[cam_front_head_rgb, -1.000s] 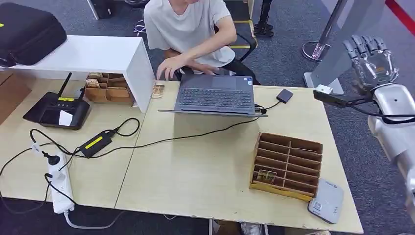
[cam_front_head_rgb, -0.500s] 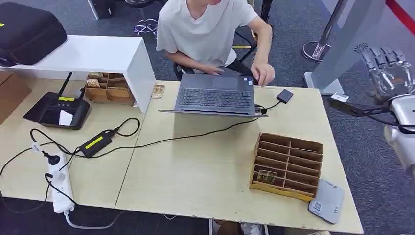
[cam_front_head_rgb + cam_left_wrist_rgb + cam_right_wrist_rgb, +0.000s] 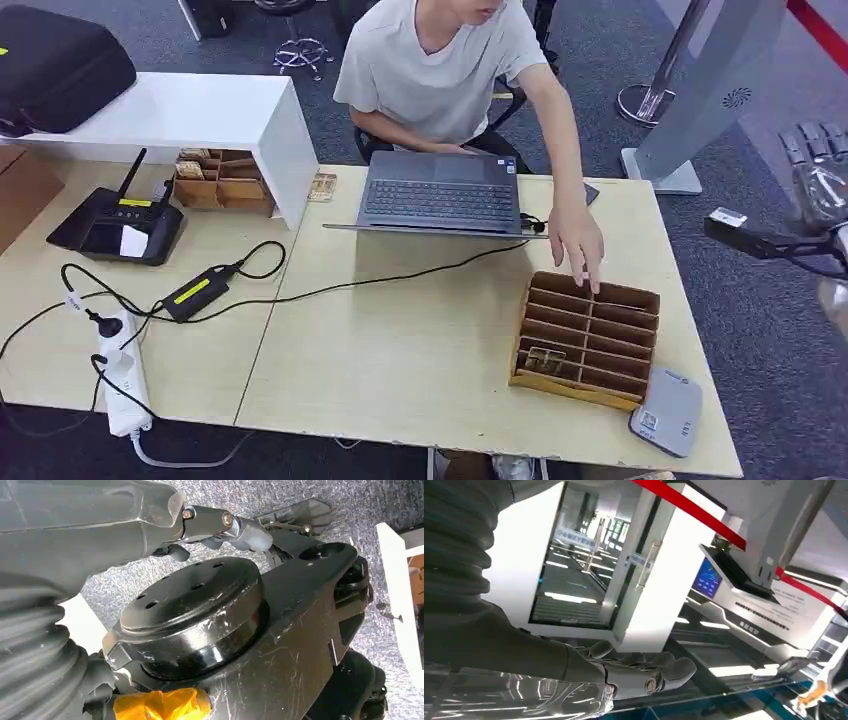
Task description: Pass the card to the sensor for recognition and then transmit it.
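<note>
A card (image 3: 545,360) stands in a near slot of the brown slotted wooden box (image 3: 588,335) at the table's right. The grey sensor pad (image 3: 667,411) lies at the front right corner, beside that box. My right hand (image 3: 822,172) is raised off the table's right side, fingers straight and apart, holding nothing; the right wrist view shows this right hand (image 3: 624,675) empty against the room. In the left wrist view my left hand (image 3: 200,522) hangs low with loose fingers and nothing in it. A person's hand (image 3: 578,240) reaches to the box's far edge.
The person sits behind an open laptop (image 3: 440,192). A white shelf (image 3: 200,115) covers a small wooden box (image 3: 222,180). A black router (image 3: 118,225), a power adapter (image 3: 195,292), a power strip (image 3: 125,385) and cables lie at the left. A grey stand (image 3: 700,90) rises at the back right.
My right hand has drifted to the right, farther from the table. The person's arm has swung from the laptop across to the slotted box.
</note>
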`<act>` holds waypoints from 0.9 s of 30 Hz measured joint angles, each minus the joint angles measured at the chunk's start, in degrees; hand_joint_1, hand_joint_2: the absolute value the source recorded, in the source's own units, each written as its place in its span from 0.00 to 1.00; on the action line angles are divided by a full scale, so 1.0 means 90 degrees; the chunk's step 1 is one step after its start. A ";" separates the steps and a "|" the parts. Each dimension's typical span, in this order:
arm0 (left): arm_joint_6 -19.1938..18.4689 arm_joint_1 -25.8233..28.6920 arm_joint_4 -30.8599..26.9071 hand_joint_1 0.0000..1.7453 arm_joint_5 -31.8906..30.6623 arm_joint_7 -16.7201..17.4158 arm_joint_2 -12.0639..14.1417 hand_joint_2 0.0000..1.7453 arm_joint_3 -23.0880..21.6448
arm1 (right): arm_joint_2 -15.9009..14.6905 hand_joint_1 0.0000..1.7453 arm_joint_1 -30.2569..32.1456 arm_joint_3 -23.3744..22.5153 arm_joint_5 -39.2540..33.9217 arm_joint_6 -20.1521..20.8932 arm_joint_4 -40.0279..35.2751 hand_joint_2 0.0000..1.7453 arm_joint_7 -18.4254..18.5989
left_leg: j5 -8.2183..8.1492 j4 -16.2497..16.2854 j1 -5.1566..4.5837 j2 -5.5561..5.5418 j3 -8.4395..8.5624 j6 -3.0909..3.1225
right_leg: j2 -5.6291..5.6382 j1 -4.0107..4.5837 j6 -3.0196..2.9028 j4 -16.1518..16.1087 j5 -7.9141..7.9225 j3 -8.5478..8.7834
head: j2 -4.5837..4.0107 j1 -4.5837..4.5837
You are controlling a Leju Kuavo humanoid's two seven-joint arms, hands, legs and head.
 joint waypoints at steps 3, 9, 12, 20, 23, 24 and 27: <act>0.0000 0.0007 0.0000 0.00 0.0027 0.0000 0.0000 1.00 0.0000 | -0.0129 0.00 0.0114 -0.0078 -0.0012 0.0010 0.0039 1.00 0.0092 | 0.0000 0.0000 0.0000 -0.0002 -0.0002 0.0000 | -0.0002 0.0000 0.0001 0.0000 0.0000 0.0000 | 0.0000 0.0002; 0.0010 0.0009 0.0000 0.00 0.0044 0.0000 0.0012 1.00 0.0000 | -0.0330 0.00 0.0359 -0.0201 -0.0068 0.0075 0.0133 1.00 0.0357 | -0.0001 0.0000 0.0000 0.0001 0.0001 0.0001 | 0.0001 0.0000 0.0000 0.0000 0.0000 -0.0001 | 0.0000 0.0000; 0.0015 0.0010 0.0000 0.00 0.0066 0.0000 0.0022 1.00 0.0000 | -0.0413 0.00 0.0471 -0.0289 -0.0095 0.0131 0.0177 1.00 0.0457 | -0.0001 0.0000 0.0000 0.0000 0.0001 0.0001 | 0.0000 0.0000 0.0000 0.0000 0.0000 0.0000 | 0.0000 0.0000; 0.0019 0.0011 0.0000 0.00 0.0080 0.0002 0.0024 1.00 0.0000 | -0.0588 0.00 0.0660 -0.0396 -0.0095 0.0146 0.0233 1.00 0.0503 | -0.0001 -0.0001 0.0000 0.0002 0.0000 0.0001 | 0.0001 0.0000 0.0000 0.0000 0.0000 0.0000 | 0.0000 0.0002; 0.0019 0.0011 0.0000 0.00 0.0087 0.0002 0.0024 1.00 0.0000 | -0.0629 0.00 0.0695 -0.0432 -0.0095 0.0299 0.0250 1.00 0.0634 | -0.0001 -0.0001 0.0000 -0.0001 0.0000 0.0001 | -0.0001 0.0000 0.0001 0.0000 0.0000 0.0000 | 0.0000 0.0000; 0.0022 0.0012 0.0000 0.00 0.0087 0.0002 0.0024 1.00 0.0000 | -0.0648 0.00 0.0717 -0.0452 -0.0095 0.0374 0.0255 1.00 0.0687 | -0.0001 -0.0001 0.0000 -0.0003 0.0000 0.0001 | -0.0004 0.0000 0.0001 0.0000 0.0000 0.0000 | 0.0000 0.0002; 0.0034 0.0013 0.0000 0.00 0.0095 0.0027 0.0027 1.00 0.0000 | -0.0709 0.00 0.0790 -0.0527 -0.0097 0.0704 0.0291 1.00 0.0871 | -0.0001 -0.0001 0.0000 -0.0002 -0.0002 0.0001 | -0.0004 0.0000 0.0001 0.0000 -0.0001 0.0000 | 0.0000 0.0003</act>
